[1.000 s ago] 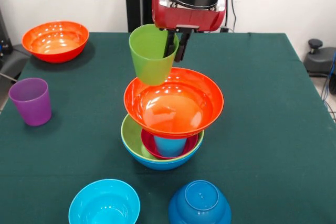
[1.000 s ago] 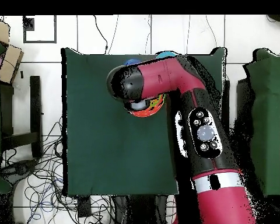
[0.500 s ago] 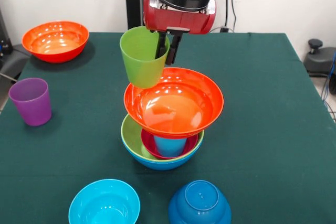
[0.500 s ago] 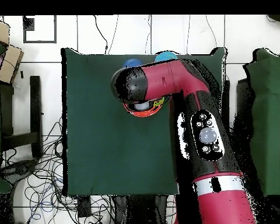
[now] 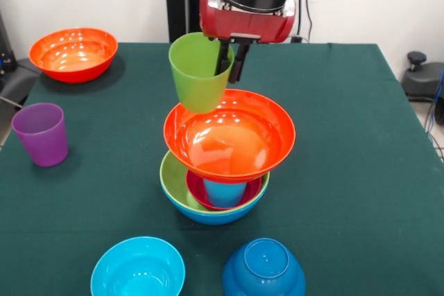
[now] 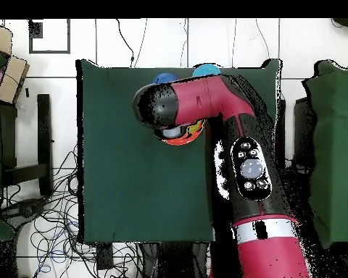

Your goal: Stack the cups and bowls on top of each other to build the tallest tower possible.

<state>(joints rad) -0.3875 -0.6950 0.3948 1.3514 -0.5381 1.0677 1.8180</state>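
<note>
One green cup [image 5: 198,73] in hand [image 5: 232,62]

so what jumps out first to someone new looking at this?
The tower mid-table: a big orange bowl sits tilted atop the nested blue, lime green and magenta bowls. Just above its far-left rim, the pincer holds the lime green cup by its rim, in the air.

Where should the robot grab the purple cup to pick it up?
The purple cup stands upright and open at the top, alone near the table's edge. Probably best from straight above: one finger inside, one outside, pinching the rim wall, the way the gripper holds the lime green cup now.
</note>
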